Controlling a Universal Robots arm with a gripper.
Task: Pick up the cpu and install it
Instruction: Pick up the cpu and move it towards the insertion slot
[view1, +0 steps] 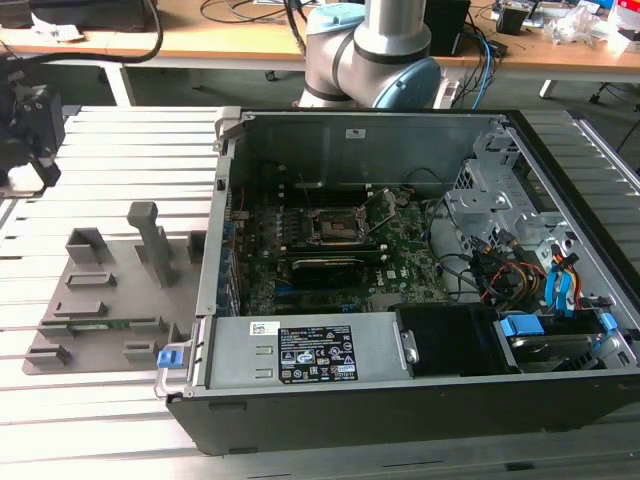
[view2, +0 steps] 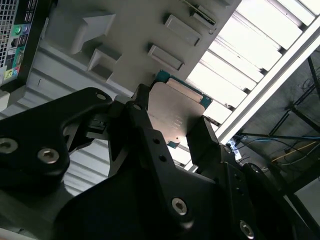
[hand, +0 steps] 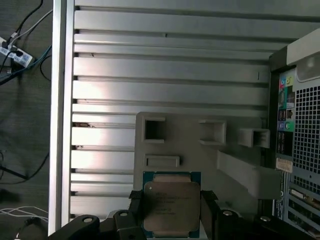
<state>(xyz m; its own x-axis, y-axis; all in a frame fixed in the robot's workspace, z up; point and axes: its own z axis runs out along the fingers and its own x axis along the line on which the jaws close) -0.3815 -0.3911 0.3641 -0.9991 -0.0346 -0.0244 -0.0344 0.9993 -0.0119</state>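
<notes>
Clamping the cpu (hand: 170, 207) by two opposite edges, the black jaws hold it over the grey moulded tray (hand: 185, 142) on the slatted metal desk (hand: 165, 65). In the first wrist view it is a flat square with a dull silvery lid, faint markings and a thin blue-green rim. An open computer case (view1: 330, 140) stands beside the tray.

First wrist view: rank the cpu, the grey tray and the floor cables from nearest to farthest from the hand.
1. The cpu, gripped in the hand itself.
2. The grey tray, lying on the slatted table just beyond the cpu.
3. The floor cables, off the table's edge and lower down, well past the tray.
</notes>
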